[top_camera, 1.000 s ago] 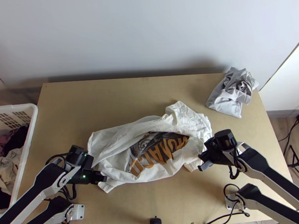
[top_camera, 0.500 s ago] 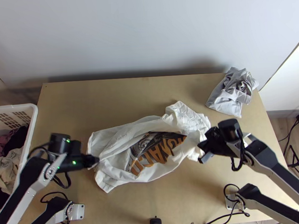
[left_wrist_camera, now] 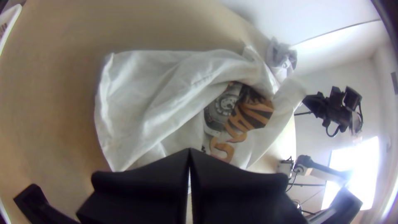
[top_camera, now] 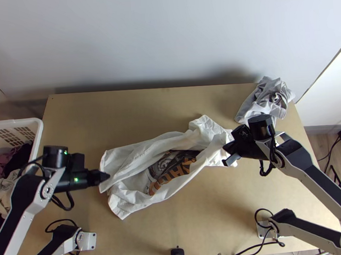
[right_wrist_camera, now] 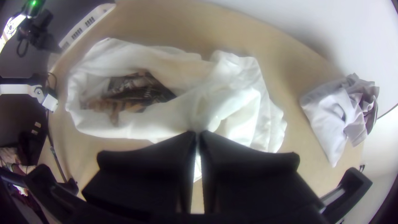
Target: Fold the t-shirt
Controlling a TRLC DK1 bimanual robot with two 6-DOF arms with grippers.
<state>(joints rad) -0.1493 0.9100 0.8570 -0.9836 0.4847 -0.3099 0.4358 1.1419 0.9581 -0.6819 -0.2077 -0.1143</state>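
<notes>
Right hand (right_wrist_camera: 197, 133) has the white shirt (top_camera: 135, 159) pinched, left hand's (left_wrist_camera: 189, 151) clenched, empty. I'd ease the pinched bit toward the counter's (top_camera: 209, 227) far edge, then smooth it.

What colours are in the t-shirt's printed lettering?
Orange-brown and black on the white t-shirt; left wrist view.

One t-shirt (top_camera: 135, 157)—one bundle (top_camera: 266, 98)—one basket (top_camera: 17, 121)

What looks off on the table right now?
The t-shirt: bunched and skewed instead of flat, folds partly covering its print, right gripper shut on it. A crumpled grey cloth also sits at the far right corner of the table. No spill.
</notes>
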